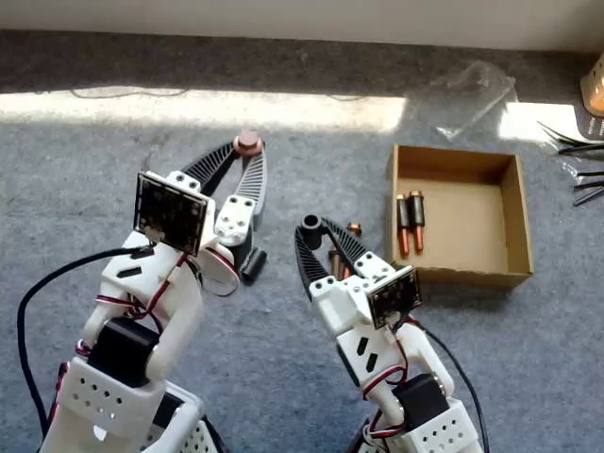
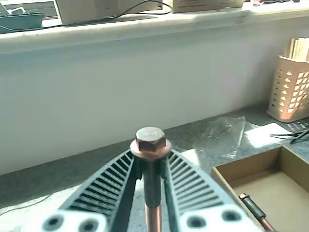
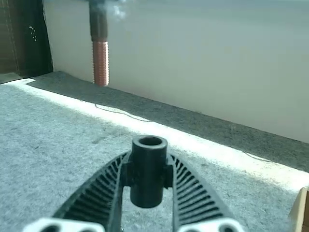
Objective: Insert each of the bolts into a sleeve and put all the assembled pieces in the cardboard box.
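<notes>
One bolt [image 2: 150, 140] stands head-up, clamped by its shank in the closed left tool [image 2: 152, 157] and held above the grey tabletop [image 1: 274, 377]. The right tool [image 3: 147, 169] nearby grips a black sleeve [image 3: 146, 191] upright (bore facing up). Two assembled pieces [image 1: 410, 223] lie side by side in the cardboard box [image 1: 472, 276]. Further loose parts [image 1: 340, 257] lie just beyond the right tool, between it and the box.
</notes>
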Controlling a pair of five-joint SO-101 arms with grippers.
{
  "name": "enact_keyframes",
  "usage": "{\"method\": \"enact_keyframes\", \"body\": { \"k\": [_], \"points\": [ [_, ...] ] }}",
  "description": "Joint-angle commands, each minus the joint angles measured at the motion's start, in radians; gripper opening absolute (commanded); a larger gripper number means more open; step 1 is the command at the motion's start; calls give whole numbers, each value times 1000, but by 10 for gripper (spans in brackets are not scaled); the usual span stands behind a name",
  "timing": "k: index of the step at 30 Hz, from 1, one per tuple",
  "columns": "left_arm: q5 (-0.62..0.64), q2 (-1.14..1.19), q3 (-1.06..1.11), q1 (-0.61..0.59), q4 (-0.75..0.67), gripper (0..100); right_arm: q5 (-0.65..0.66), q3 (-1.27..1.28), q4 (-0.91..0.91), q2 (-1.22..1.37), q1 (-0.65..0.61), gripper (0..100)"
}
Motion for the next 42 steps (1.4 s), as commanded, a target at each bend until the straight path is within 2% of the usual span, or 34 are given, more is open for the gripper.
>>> {"method": "enact_keyframes", "body": {
  "k": [1,8,13,27,36,42],
  "points": [
    [18,-30,-10,105,-31,5,-5,142,28,-1,-10,5],
    [31,-30,-12,209,-43,5,0,142,48,-1,-5,5],
    [190,-28,-8,202,-72,5,-5,142,50,-1,-5,5],
    [201,-21,-8,202,-74,5,2,142,-61,-4,-10,5],
    [196,-21,-8,200,-75,5,2,142,-65,-7,-45,5],
    [196,-19,68,200,-189,5,2,142,-65,-7,-51,5]
  ]
}}
